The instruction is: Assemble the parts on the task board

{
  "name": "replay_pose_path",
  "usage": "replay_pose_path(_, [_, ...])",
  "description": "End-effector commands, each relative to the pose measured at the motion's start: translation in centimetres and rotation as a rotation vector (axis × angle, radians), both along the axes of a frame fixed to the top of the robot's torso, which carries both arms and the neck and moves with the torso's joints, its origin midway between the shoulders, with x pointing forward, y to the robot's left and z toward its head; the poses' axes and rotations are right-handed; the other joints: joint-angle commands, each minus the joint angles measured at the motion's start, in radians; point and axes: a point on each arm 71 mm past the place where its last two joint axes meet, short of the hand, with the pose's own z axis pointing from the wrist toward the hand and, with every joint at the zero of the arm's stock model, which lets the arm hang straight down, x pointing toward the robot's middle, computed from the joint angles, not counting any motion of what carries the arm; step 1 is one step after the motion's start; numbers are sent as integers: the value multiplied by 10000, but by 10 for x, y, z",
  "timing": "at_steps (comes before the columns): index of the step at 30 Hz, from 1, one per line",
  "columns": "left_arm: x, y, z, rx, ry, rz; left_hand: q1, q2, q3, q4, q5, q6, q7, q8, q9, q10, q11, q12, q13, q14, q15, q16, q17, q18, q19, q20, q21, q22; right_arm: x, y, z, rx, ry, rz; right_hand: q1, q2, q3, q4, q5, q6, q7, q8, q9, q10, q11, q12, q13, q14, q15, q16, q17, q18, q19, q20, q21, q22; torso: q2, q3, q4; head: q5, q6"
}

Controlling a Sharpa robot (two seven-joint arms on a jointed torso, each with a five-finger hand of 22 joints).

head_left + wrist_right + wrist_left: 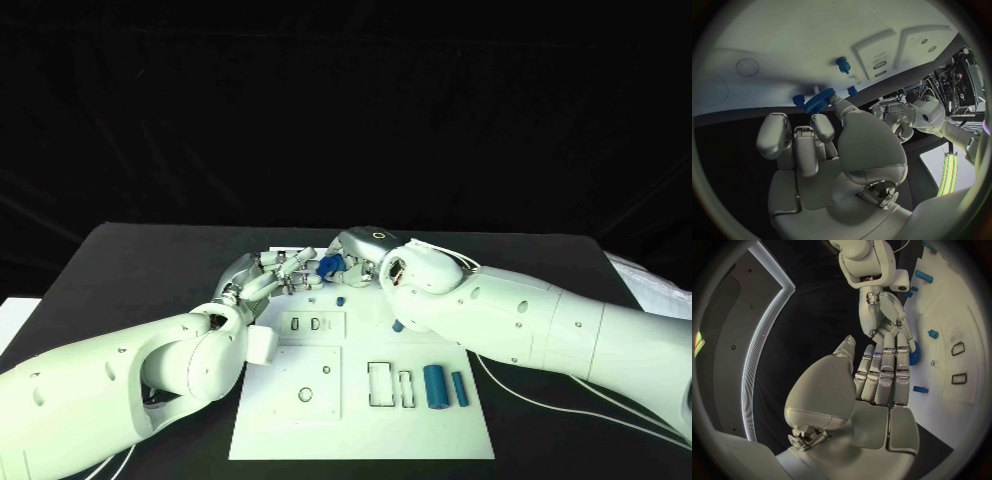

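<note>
The white task board (289, 430) lies mid-table. At its far edge my two hands meet. My right hand (361, 255) pinches a blue gear (329, 265) between thumb and a fingertip, just above the board; the right wrist view shows the gear (820, 102) at the thumb tip of that hand (817, 150). My left hand (267, 278) lies beside it, fingers straight and together, holding nothing. In the left wrist view its fingertips (892, 352) reach the right hand (882, 315) and the gear (916, 355).
Two blue cylinders (434, 385) (460, 388) lie on the board's near right, beside a narrow slot (407, 385) and a wider rectangular one (378, 385). A blue peg (340, 299) stands near the hands, another blue piece (398, 326) further right. Two small slots (307, 323) sit mid-board.
</note>
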Motion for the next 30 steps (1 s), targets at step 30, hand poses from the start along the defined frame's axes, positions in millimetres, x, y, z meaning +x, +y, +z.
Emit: replay_pose_path(30, [0, 2, 1, -72, -97, -68, 68, -4, -4, -42, 57, 7, 31, -66, 2, 6, 47, -55, 5, -59, 4, -58, 32, 26, -22, 56, -49, -23, -11, -43, 6, 1472, -210, -208, -269, 83, -392, 308, 184, 121, -35, 51, 47, 110, -7, 235, 283, 728, 85, 65, 964, -122, 24, 78, 53, 69, -23, 23, -40, -24, 44])
